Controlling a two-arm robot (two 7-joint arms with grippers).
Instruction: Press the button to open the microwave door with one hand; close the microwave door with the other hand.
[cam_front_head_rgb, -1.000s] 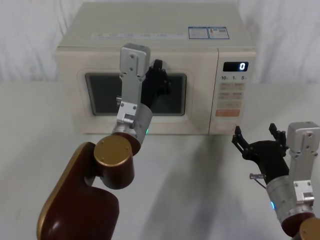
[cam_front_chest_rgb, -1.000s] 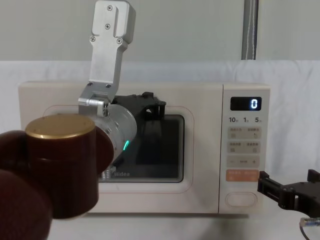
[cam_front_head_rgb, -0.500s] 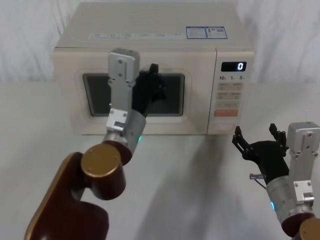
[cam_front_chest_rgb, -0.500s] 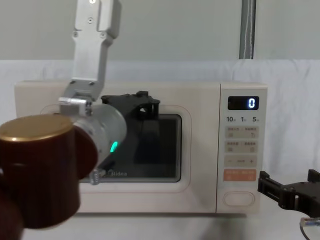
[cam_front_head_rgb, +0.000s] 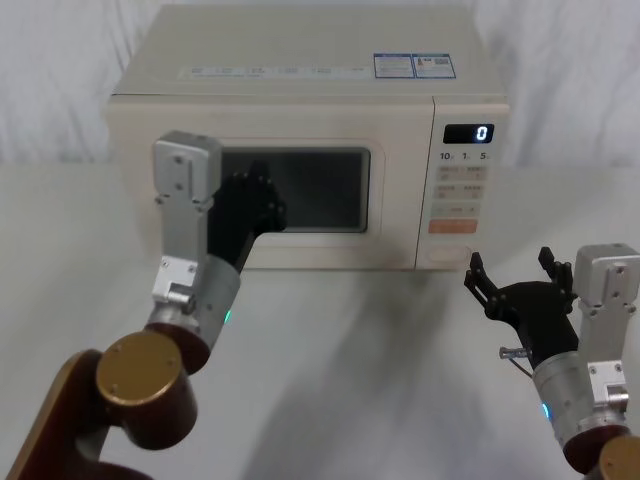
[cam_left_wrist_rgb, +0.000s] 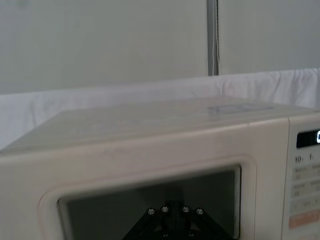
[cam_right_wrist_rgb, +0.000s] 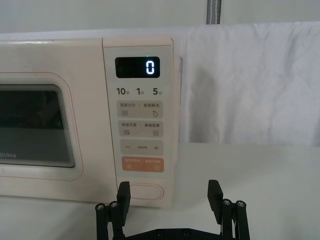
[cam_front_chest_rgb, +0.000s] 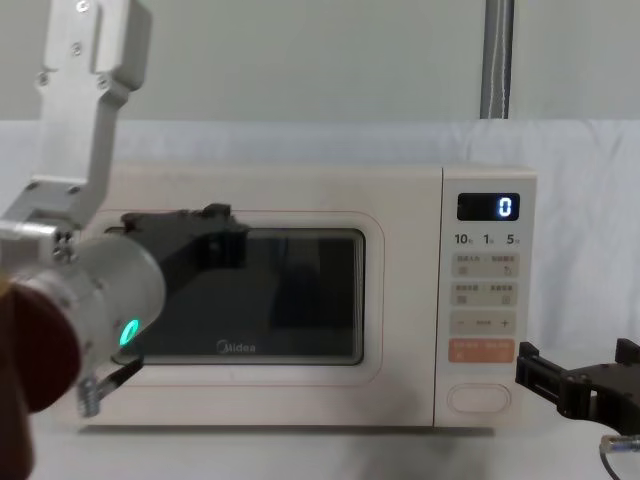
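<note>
The cream microwave door (cam_front_head_rgb: 310, 190) with its dark glass window is shut flush with the oven front. It also appears in the chest view, microwave door (cam_front_chest_rgb: 290, 300). The button (cam_front_head_rgb: 447, 256) is the wide cream oval at the bottom of the control panel, seen closest as button (cam_right_wrist_rgb: 144, 191). My left gripper (cam_front_head_rgb: 255, 195) is black and shut, and hangs in front of the door's left half, a little off the glass. My right gripper (cam_front_head_rgb: 510, 262) stands open low on the table, just in front of and slightly right of the button, holding nothing.
The microwave (cam_front_head_rgb: 300, 70) sits at the back of a white-clothed table (cam_front_head_rgb: 380, 350), with a white drape behind it. The control panel (cam_right_wrist_rgb: 139, 125) shows "0" and has an orange key above the button. My left arm's forearm (cam_front_chest_rgb: 90, 290) fills the chest view's left.
My left arm has drawn back and to the left, off the middle of the door window. The door stays shut. The right gripper has not moved.
</note>
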